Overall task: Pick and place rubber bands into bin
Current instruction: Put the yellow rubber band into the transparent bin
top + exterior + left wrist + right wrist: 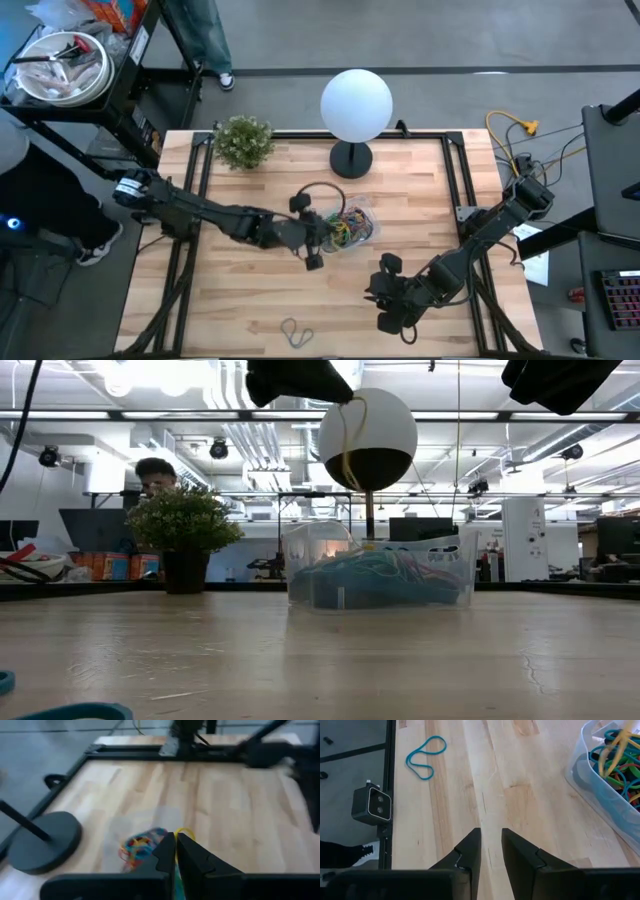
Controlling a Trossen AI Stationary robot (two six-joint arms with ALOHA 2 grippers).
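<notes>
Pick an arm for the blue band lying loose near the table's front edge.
Right. The right gripper is empty, jaws apart, and the blue rubber band lies ahead of it on bare wood. The left gripper hangs above the bin, shut on a yellow rubber band.

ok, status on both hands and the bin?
Left hand shut on a yellow rubber band, over the bin. Right hand empty, part open over bare table. Blue rubber band left on table. Nothing in the way.
</notes>
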